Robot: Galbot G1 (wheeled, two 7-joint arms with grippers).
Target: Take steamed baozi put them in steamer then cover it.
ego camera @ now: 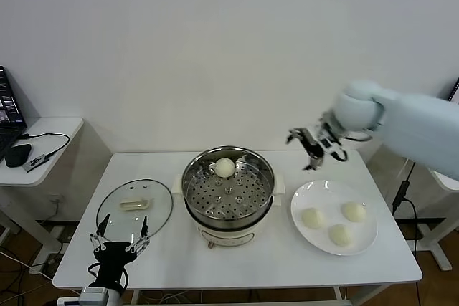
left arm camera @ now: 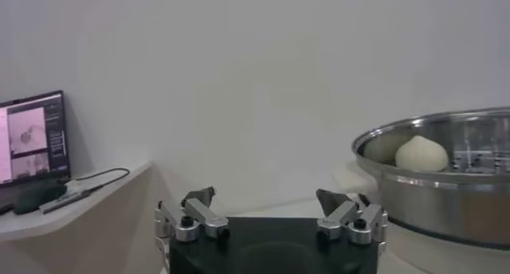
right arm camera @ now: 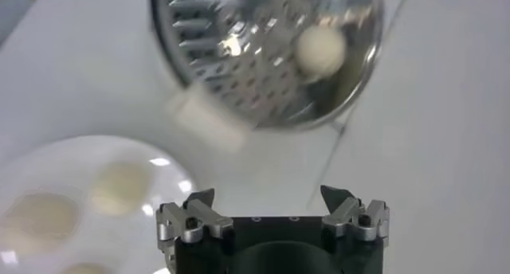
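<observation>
White table (ego camera: 244, 256) carrying the steamer (ego camera: 228, 190): one baozi (ego camera: 224, 168) inside; right gripper (ego camera: 313, 145) above-right, jaws wide, empty; left gripper (ego camera: 120, 237) front-left, jaws wide.

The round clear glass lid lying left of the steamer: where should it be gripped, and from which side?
Likely by the cream-white handle at the centre of the round clear glass lid, from straight above: the lid lies flat on the white table, handle up.

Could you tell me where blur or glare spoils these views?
Head view: right gripper smeared by motion. Right wrist view: steamer and baozi streaked, glare spots on the plate. Left wrist view: mostly sharp, a soft sheen on the steamer rim.
</observation>
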